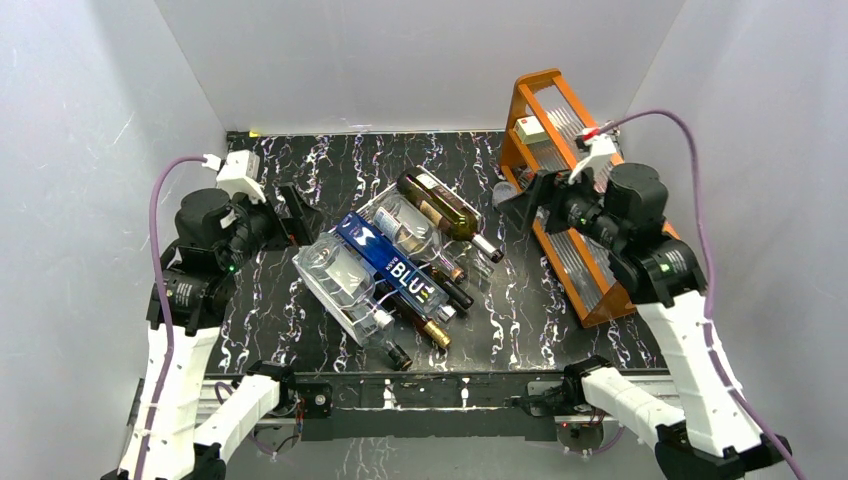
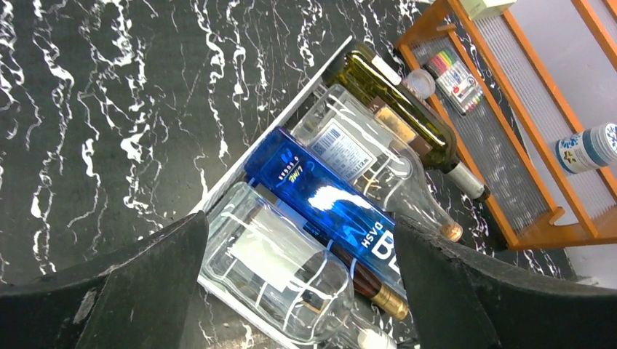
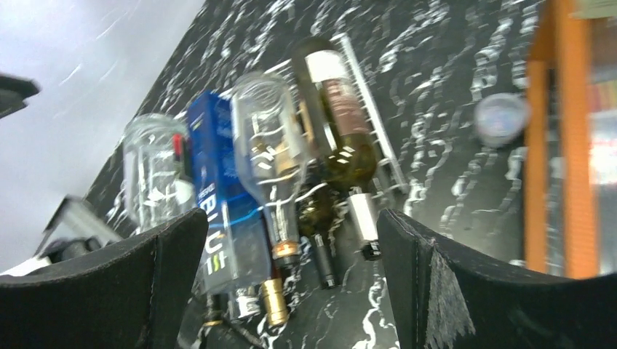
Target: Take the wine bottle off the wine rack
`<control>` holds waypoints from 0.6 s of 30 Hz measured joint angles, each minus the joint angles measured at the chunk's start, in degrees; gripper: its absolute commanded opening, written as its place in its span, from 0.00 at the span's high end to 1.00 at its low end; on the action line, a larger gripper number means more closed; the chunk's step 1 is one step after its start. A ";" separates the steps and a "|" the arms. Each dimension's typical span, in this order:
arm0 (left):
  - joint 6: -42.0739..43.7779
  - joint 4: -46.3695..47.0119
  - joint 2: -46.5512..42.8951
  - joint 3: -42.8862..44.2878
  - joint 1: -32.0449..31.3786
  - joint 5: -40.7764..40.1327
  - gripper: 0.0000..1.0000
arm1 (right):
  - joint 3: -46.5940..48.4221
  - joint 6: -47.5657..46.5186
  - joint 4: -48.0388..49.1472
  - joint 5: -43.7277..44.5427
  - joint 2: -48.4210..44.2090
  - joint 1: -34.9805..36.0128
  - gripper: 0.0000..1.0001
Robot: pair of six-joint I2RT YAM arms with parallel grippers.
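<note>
The white wire wine rack (image 1: pixel 333 307) lies mid-table with several bottles on it. A dark olive wine bottle (image 1: pixel 443 207) with a white label lies at its far right, neck toward the front right. Beside it lie a clear bottle (image 1: pixel 405 228), a blue bottle (image 1: pixel 394 265) and a large clear bottle (image 1: pixel 338 278), with brown bottles beneath. My left gripper (image 1: pixel 293 214) is open and empty above the rack's left side (image 2: pixel 291 109), over the large clear bottle (image 2: pixel 291 262). My right gripper (image 1: pixel 520 196) is open and empty right of the rack, looking down at the wine bottle (image 3: pixel 338 123) and the bottle necks.
An orange wooden frame (image 1: pixel 592 292) with ribbed clear panels stands at the right, close behind my right arm. It holds a marker set (image 2: pixel 457 78) and a white and blue bottle (image 2: pixel 589 145). A small clear cup (image 3: pixel 500 118) sits between rack and frame. White walls enclose the table.
</note>
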 measured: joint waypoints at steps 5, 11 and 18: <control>-1.90 -1.14 -0.55 -1.99 0.00 1.99 0.02 | -5.86 2.60 5.62 -11.30 2.89 0.00 0.02; -4.04 -2.25 -1.38 -3.78 0.00 4.33 0.02 | -8.24 4.22 7.15 -15.15 7.78 4.02 0.02; -5.88 -2.43 -2.40 -5.38 0.00 5.79 0.02 | -7.02 2.40 5.40 -8.20 13.35 14.82 0.02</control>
